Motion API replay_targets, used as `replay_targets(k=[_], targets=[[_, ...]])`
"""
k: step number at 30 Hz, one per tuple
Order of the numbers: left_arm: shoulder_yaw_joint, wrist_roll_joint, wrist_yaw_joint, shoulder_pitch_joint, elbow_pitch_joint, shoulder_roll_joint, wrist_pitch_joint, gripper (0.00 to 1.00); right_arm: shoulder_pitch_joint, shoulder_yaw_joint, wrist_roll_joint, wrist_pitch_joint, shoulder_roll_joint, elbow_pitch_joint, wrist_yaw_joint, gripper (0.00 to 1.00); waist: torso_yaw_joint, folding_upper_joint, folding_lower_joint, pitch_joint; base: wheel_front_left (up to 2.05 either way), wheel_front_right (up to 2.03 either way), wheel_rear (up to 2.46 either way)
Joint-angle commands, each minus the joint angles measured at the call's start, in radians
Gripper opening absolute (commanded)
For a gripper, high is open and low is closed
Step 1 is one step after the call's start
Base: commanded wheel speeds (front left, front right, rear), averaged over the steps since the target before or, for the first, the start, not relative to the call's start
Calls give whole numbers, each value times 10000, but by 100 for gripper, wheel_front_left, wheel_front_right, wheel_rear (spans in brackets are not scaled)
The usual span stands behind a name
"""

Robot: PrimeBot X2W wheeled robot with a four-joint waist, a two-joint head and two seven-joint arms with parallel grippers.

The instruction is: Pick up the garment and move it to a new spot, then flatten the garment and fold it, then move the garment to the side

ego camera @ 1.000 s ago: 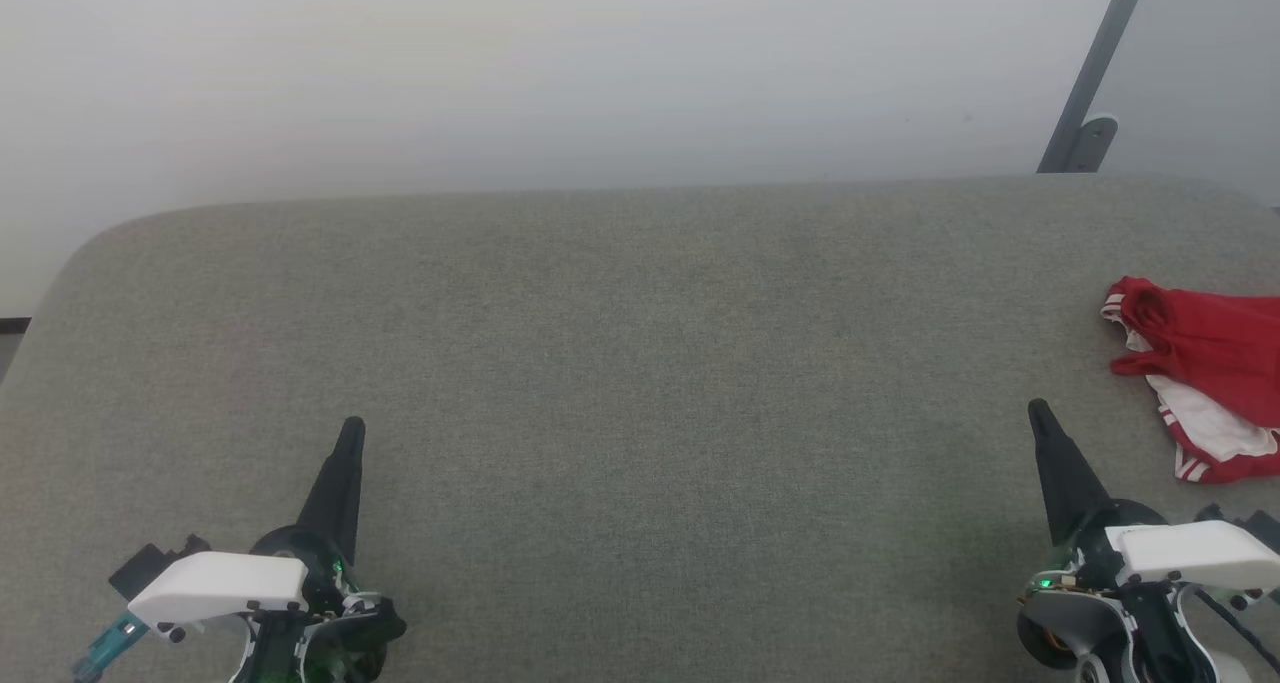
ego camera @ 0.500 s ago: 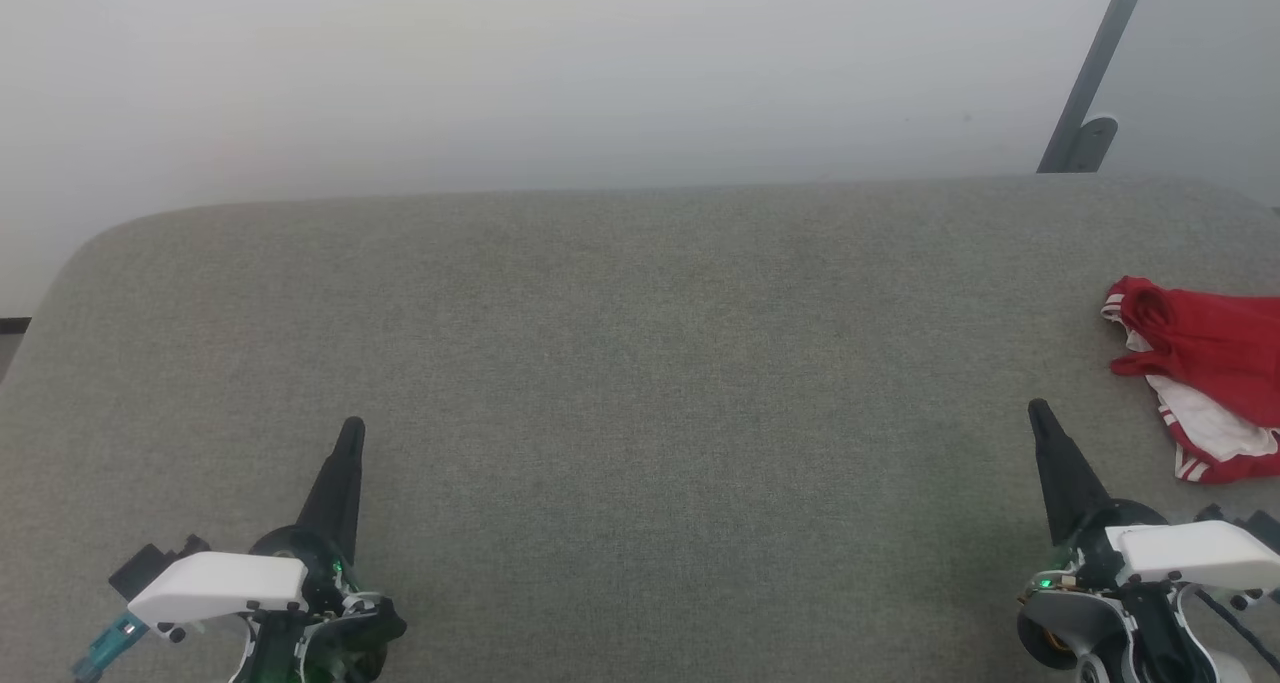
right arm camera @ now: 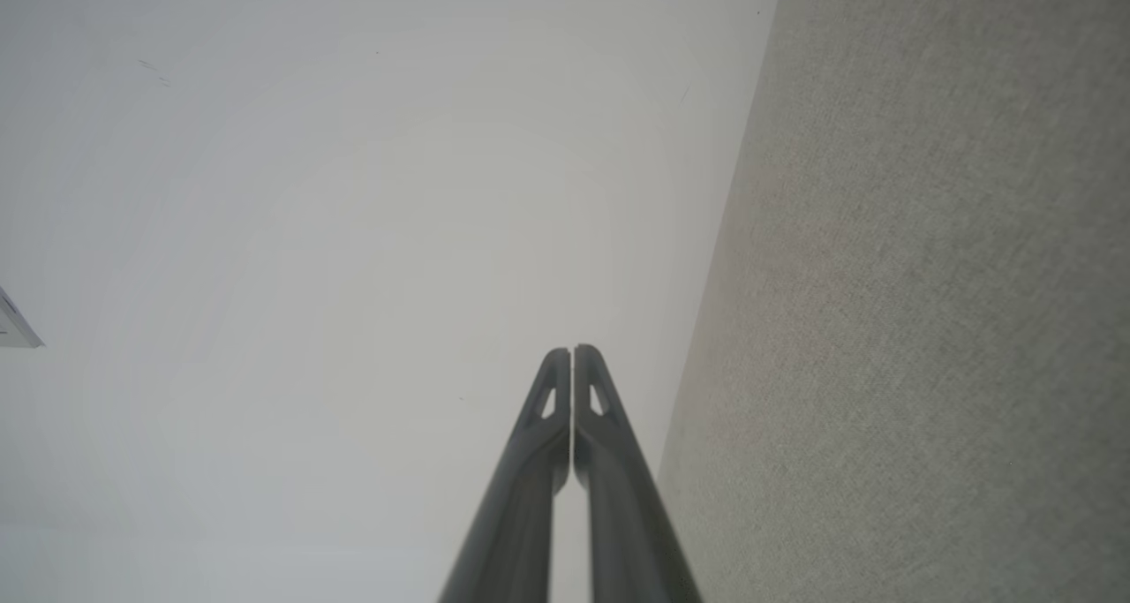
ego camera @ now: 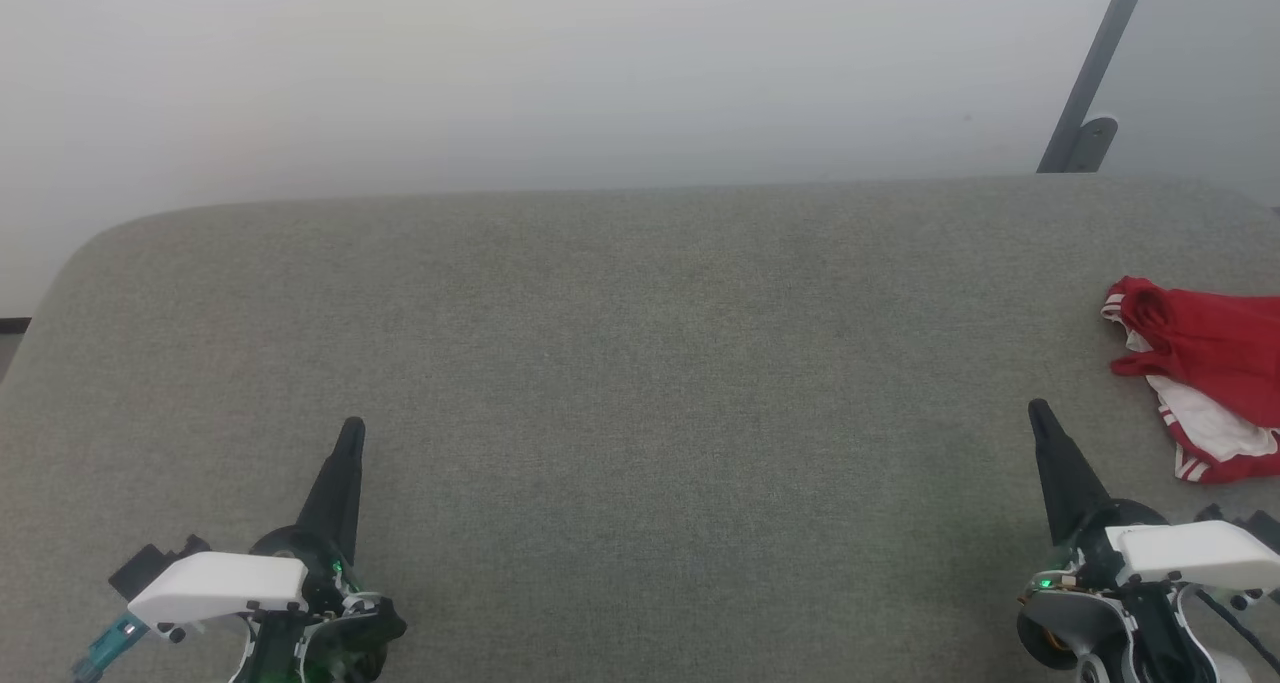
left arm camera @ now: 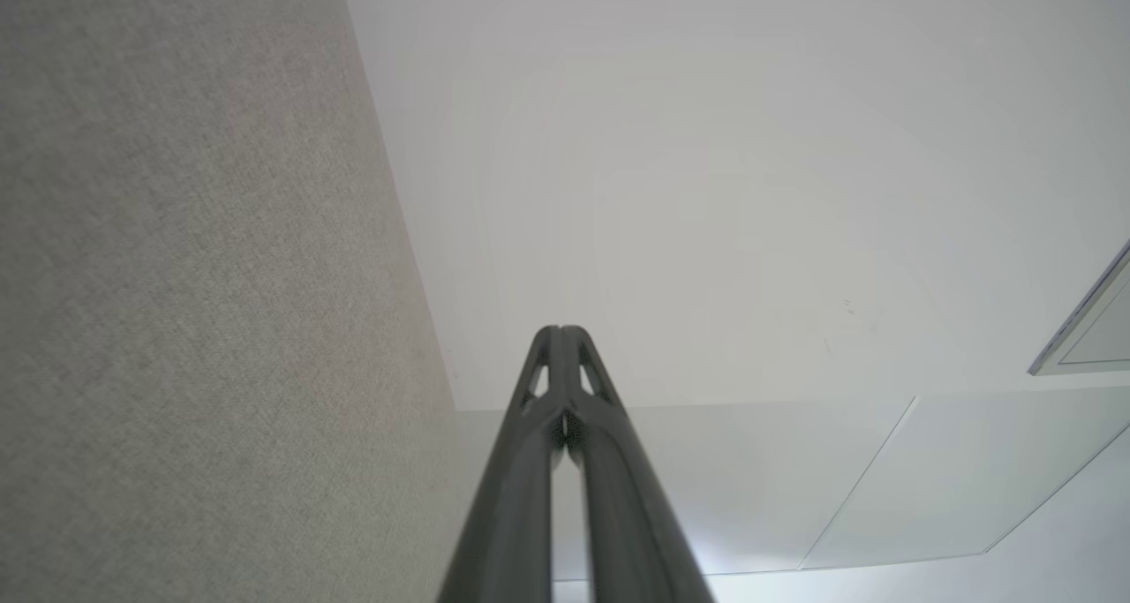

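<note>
my left gripper (ego camera: 351, 427) & right gripper (ego camera: 1037, 407) are pinched closed w/ nothing in them. the garment (ego camera: 1205, 358) lies bunched on the grey table (ego camera: 640, 343), far right, near the right gripper. looks soft, thin & light, so i'd grab a raised red fold.

garment (ego camera: 1205, 348) on table (ego camera: 640, 313), far right | right gripper (ego camera: 1038, 409) near, its left

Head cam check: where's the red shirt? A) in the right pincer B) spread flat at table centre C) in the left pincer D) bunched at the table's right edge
D: the garment lies crumpled at the right edge of the table, just beyond the shut right pincer, which is not touching it.
</note>
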Motion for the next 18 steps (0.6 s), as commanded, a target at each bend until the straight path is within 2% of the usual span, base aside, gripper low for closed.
replay_targets(k=[1, 18], targets=[[37, 10, -28, -102, -1, -10, 44, 0, -63, -12, 36, 28, 38, 19, 4, 0, 0, -1, 0, 0, 0, 0, 0], [57, 32, -28, -105, -1, -24, 64, 0, -63, -13, 31, 30, 41, 18, 4, 0, 0, -1, 0, 0, 0, 0, 0]])
